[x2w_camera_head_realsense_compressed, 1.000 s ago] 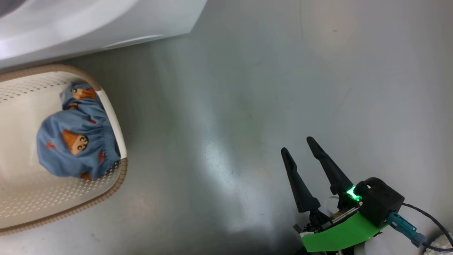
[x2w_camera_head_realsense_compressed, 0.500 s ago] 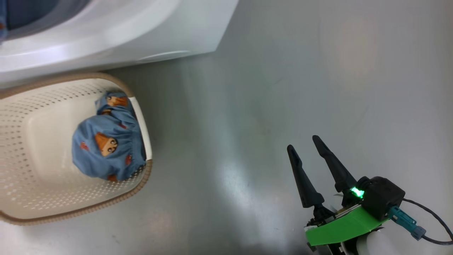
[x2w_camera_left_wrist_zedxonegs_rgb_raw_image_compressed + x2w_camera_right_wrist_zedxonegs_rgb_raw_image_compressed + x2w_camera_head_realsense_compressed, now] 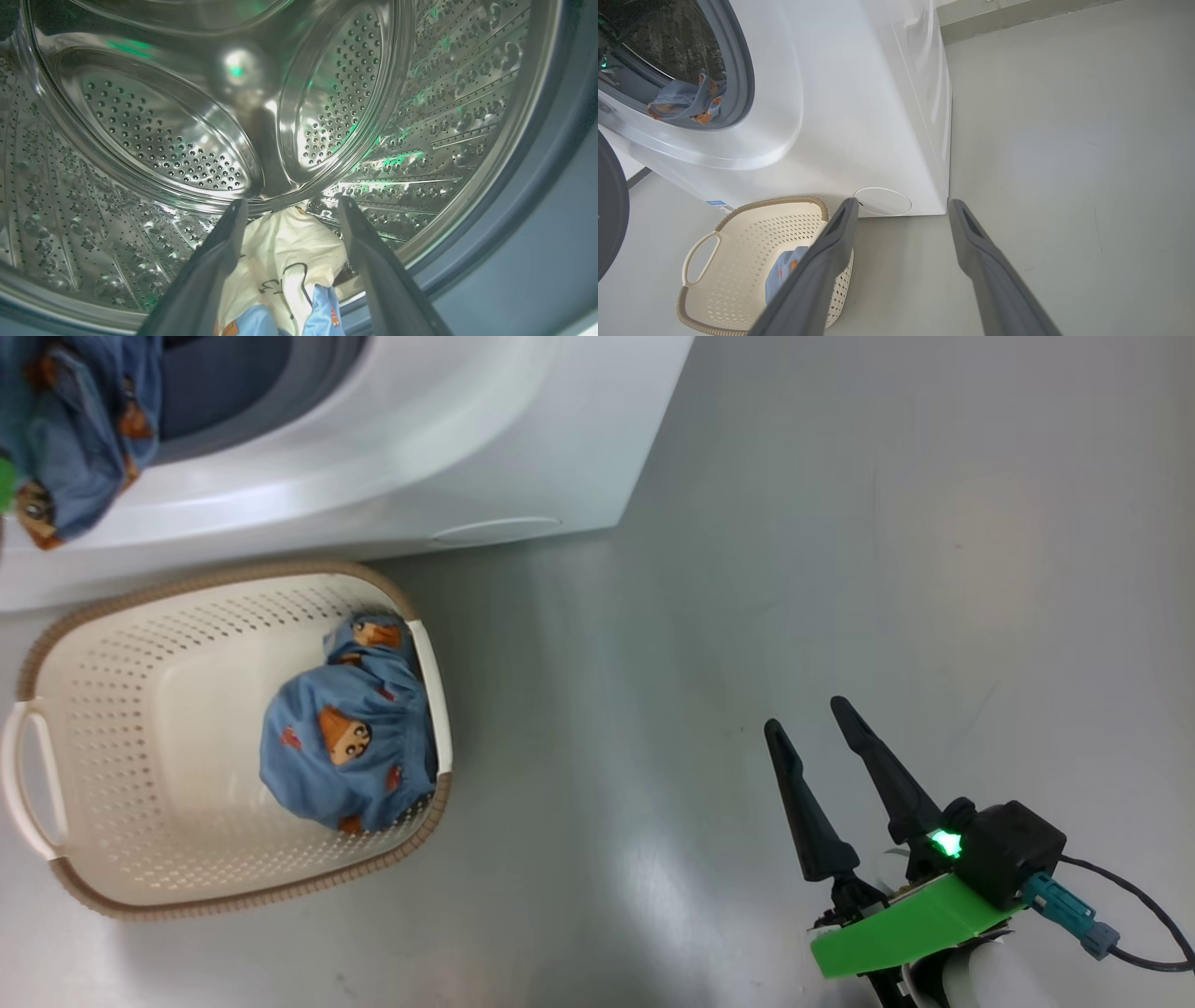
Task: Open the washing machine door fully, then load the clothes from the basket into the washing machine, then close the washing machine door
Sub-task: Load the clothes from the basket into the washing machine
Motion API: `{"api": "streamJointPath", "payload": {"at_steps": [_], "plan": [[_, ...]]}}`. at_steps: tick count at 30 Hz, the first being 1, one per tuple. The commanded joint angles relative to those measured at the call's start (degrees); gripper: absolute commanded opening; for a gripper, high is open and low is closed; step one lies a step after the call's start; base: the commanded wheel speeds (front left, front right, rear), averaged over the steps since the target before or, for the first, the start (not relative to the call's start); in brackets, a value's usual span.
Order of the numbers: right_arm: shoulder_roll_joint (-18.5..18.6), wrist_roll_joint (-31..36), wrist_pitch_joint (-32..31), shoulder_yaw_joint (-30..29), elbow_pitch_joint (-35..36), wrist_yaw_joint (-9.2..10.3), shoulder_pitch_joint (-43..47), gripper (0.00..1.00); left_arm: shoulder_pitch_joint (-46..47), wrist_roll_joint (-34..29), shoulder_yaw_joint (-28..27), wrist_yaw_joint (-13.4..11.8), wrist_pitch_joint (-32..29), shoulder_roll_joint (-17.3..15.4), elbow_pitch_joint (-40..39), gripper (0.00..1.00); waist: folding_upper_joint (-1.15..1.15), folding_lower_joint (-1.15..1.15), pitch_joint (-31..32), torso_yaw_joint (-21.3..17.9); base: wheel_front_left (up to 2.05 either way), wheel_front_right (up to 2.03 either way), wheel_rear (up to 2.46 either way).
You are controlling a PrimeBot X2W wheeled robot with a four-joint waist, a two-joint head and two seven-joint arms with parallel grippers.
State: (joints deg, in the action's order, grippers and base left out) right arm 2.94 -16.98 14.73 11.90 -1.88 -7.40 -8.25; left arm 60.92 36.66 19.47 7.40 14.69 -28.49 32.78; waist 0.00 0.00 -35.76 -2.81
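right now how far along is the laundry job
Done: door open. In hand: first garment lies at the mouth of the drum, over the seal, between the fingers of the open left gripper. Left: second garment in the basket, then closing the door.

view panned, draped garment (image 3: 84, 448) now visible

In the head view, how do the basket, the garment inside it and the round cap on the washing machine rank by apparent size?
Largest: the basket.
Next: the garment.
Smallest: the round cap, seen at a slant.
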Motion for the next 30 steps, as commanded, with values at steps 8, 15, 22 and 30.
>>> {"api": "streamJointPath", "payload": {"at_steps": [8,15,22,30], "plan": [[-0.1,-0.6,0.3,0.7,-0.3,-0.09,1.3,1.0,-6.1,0.1,-2.9,0.1,0.3,-1.3,-6.1,1.0,0.0,0.0,4.9,1.4,0.0,0.0,0.0],[-0.1,-0.7,0.3,0.3,-0.9,-0.09,2.0,1.0,-11.6,-0.6,-5.1,0.1,0.3,0.0,-10.9,1.0,0.0,0.0,7.7,2.1,0.0,0.0,0.0],[-0.1,-0.6,0.3,0.0,-1.6,-0.09,2.7,1.0,-19.3,-2.1,-7.9,-0.3,0.3,2.3,-16.3,1.0,0.0,0.0,11.0,2.9,0.0,0.0,0.0],[-0.1,-0.3,0.3,-0.2,-2.0,-0.09,3.8,1.0,-26.9,-3.3,-9.5,-1.3,0.3,3.7,-19.0,1.0,0.0,0.0,14.2,3.4,0.0,0.0,0.0]]}}
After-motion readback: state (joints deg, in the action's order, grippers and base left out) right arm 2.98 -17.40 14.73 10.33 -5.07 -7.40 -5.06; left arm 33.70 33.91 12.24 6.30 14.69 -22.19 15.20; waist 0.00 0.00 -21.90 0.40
